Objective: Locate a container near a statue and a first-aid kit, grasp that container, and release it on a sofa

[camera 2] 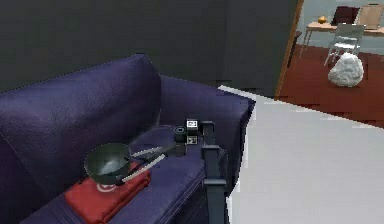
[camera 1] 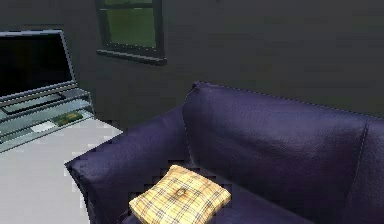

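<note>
A dark purple sofa (camera 1: pixel 270 130) fills the forward view's right, with a yellow checked cushion (camera 1: pixel 180 195) on its seat. In the arm side view the same sofa (camera 2: pixel 70 110) lies at the left, and a red first-aid kit rests on its seat. A dark round pan-like container (camera 2: pixel 106 160) sits just above that kit, right at the gripper (camera 2: pixel 130 170). The arm (camera 2: pixel 212 178) reaches in from the bottom edge to the sofa's seat. I cannot tell whether the gripper holds the container or the container rests on the red kit.
A flat television (camera 1: pixel 35 60) stands on a glass stand (camera 1: pixel 45 115) at the forward view's left, with a window (camera 1: pixel 130 28) behind. Pale floor (camera 2: pixel 310 160) spreads right of the sofa. Through a doorway stand a table and chair (camera 2: pixel 340 30) and a grey-white lump (camera 2: pixel 346 70).
</note>
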